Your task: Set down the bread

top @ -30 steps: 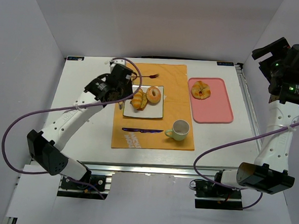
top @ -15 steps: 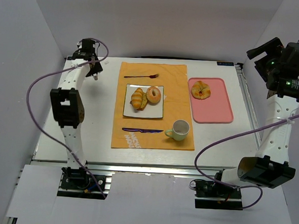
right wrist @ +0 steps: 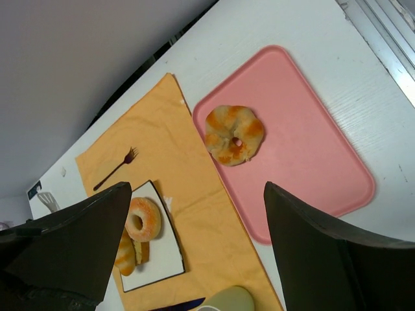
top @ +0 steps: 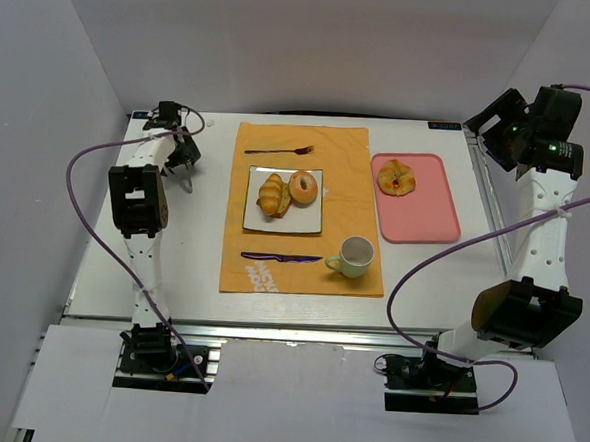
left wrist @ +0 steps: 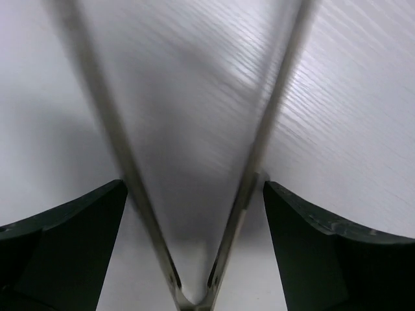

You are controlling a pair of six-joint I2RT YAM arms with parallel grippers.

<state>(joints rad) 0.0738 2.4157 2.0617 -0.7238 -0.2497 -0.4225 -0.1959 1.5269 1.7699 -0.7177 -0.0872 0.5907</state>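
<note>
- Left fingers [left wrist: 71,240], at the 10 o'clock corner of the desk [top: 172,264], stand spread. The two arms of metal tongs [left wrist: 107,129] run between them in a V. The tongs are not gripped.
- Right fingers [right wrist: 71,246], raised above the desk's 2 o'clock edge, stand spread and hold nothing.
- A bread roll [top: 273,195] and a doughnut [top: 303,186] lie side by side on the white plate [top: 300,221] at mid-desk. A ring bun [top: 396,177] lies on the pink tray [top: 426,214], at 3 o'clock from the plate.
- Judged state: the roll looks placed, and neither arm is near any bread.
- Hazard 1: loosely seated tongs could slip and strike the desk.
- Hazard 2: the plate is crowded, so another piece could push one over the rim.
- Hazard 3: a shallow pinch on the bun could skid it across the smooth tray.
</note>
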